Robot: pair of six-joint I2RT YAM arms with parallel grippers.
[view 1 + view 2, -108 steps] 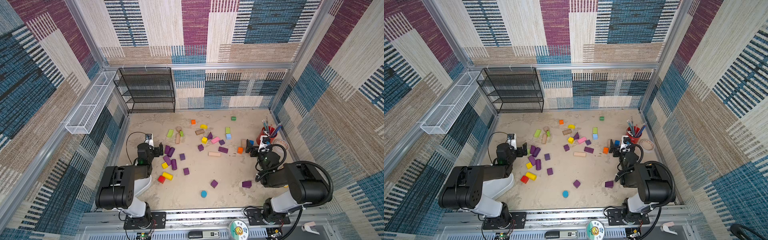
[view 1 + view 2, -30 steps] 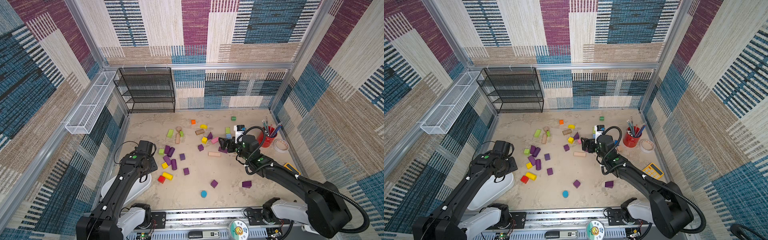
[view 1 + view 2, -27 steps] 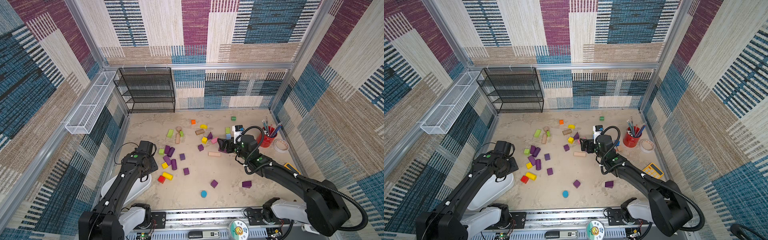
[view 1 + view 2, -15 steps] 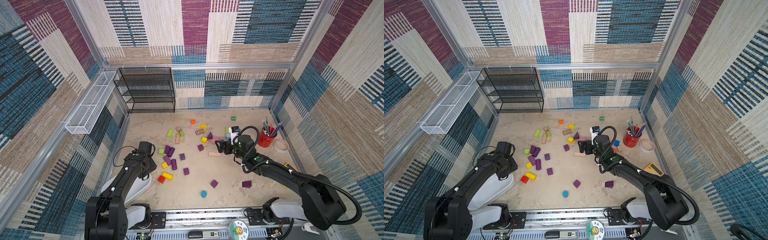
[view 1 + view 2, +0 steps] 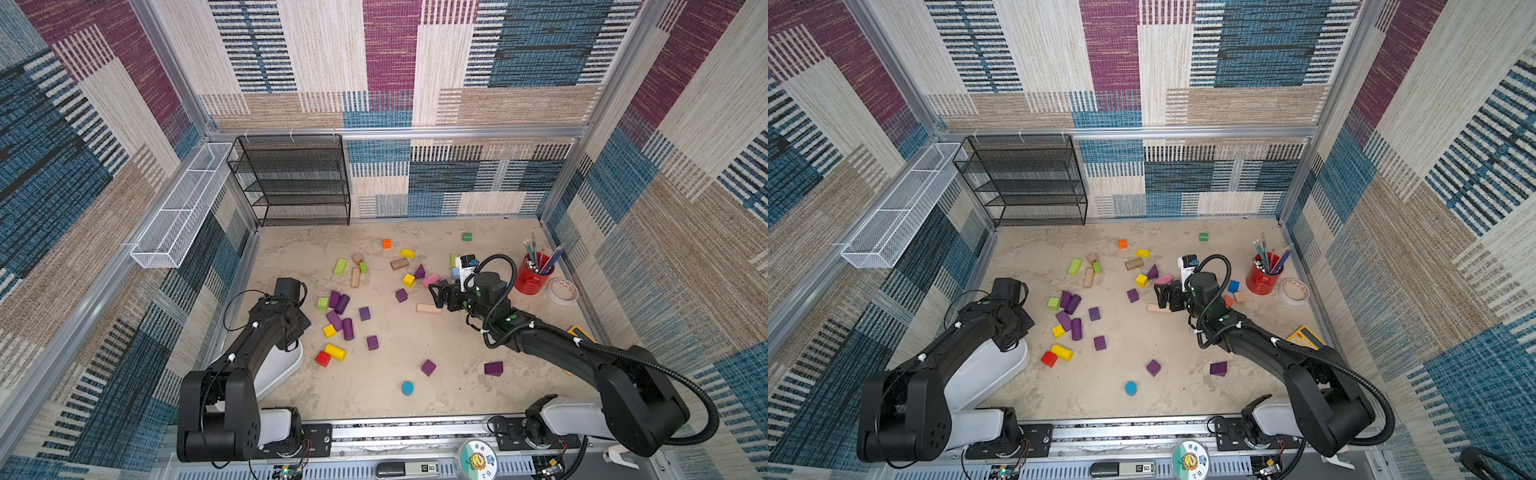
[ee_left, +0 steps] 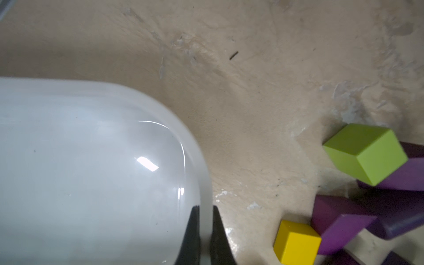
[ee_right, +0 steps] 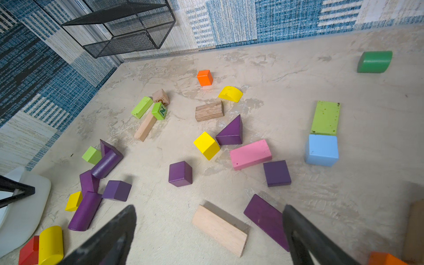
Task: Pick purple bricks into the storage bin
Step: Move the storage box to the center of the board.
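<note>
Purple bricks [image 7: 180,173] sit scattered on the table [image 7: 298,68]. They look like light, hard, smooth painted wood, so I'd pinch flat opposite faces. Right gripper [image 7: 208,207] hangs spread wide over a flat purple bar [image 7: 266,220]; left gripper [image 6: 204,210] pinches the storage bin [image 6: 197,165] wall nearby.

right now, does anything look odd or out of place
Yes: the left end effector is shut on the wall of the storage bin, not on a brick. The purple bricks lie loose outside it.
</note>
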